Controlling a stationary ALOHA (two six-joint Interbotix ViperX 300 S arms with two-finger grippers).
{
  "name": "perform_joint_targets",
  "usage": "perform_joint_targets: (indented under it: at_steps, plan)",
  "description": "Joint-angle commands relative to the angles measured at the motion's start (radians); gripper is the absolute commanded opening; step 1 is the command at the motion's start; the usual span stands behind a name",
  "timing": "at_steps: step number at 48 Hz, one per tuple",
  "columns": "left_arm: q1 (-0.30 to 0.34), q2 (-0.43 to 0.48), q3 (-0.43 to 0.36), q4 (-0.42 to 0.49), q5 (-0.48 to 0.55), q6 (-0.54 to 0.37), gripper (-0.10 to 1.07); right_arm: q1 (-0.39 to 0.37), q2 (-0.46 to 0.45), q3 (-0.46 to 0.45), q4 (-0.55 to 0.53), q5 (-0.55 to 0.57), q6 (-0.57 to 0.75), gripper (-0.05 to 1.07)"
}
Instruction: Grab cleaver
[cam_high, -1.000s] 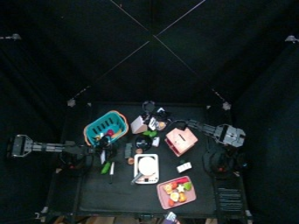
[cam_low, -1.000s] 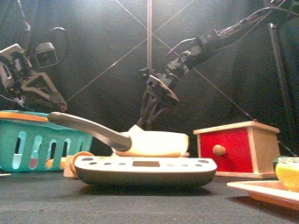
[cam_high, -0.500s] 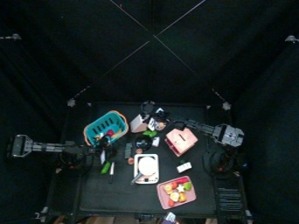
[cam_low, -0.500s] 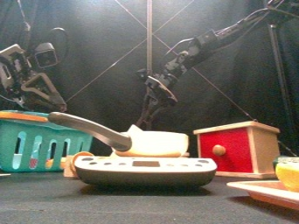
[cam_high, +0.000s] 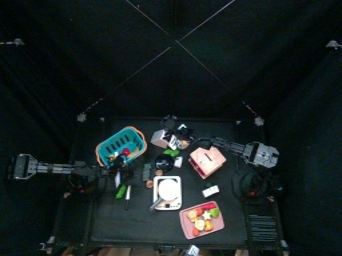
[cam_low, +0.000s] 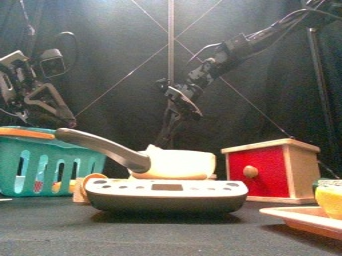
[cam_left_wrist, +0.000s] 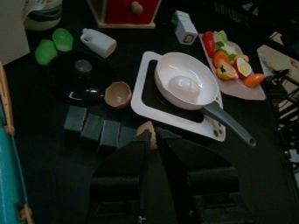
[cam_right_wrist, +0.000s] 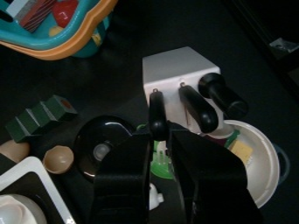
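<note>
A white knife block (cam_right_wrist: 176, 70) stands at the back middle of the table (cam_high: 107, 215), with three black handles sticking out of it. In the right wrist view my right gripper (cam_right_wrist: 160, 133) sits on the outermost handle, the cleaver (cam_right_wrist: 156, 109), its jaws closing around it. The top view shows this gripper (cam_high: 171, 131) reaching across from the right to the block (cam_high: 160, 143). The blade is hidden in the block. My left gripper (cam_left_wrist: 152, 133) rests shut, holding nothing, at the table's left side.
A teal basket (cam_high: 120, 147) is left of the block and a red box (cam_high: 207, 160) is to its right. In front lie a white stove with a frying pan and a pink tray of fruit (cam_high: 202, 218). A white bottle (cam_right_wrist: 159, 163) shows below the right gripper.
The right gripper has closed in on the cleaver handle at the block. The left arm has not moved.
</note>
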Motion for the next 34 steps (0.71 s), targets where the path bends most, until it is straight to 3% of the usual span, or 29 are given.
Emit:
perform_joint_targets:
  at_steps: [1, 8, 28, 34]
  plan:
    - [0.003, 0.0, -0.011, 0.0, -0.005, 0.002, 0.59, 0.003, -0.026, -0.031, -0.005, -0.02, -0.005, 0.68]
    - [0.003, 0.002, -0.011, -0.002, -0.003, 0.002, 0.59, 0.006, -0.026, -0.031, -0.018, -0.034, -0.002, 0.74]
    - [0.003, 0.002, -0.009, 0.0, 0.002, 0.002, 0.59, 0.006, -0.014, -0.034, -0.063, -0.048, 0.012, 0.73]
    - [0.003, 0.0, -0.009, 0.0, 0.002, 0.002, 0.59, 0.002, -0.014, -0.034, -0.064, -0.067, 0.014, 0.69]
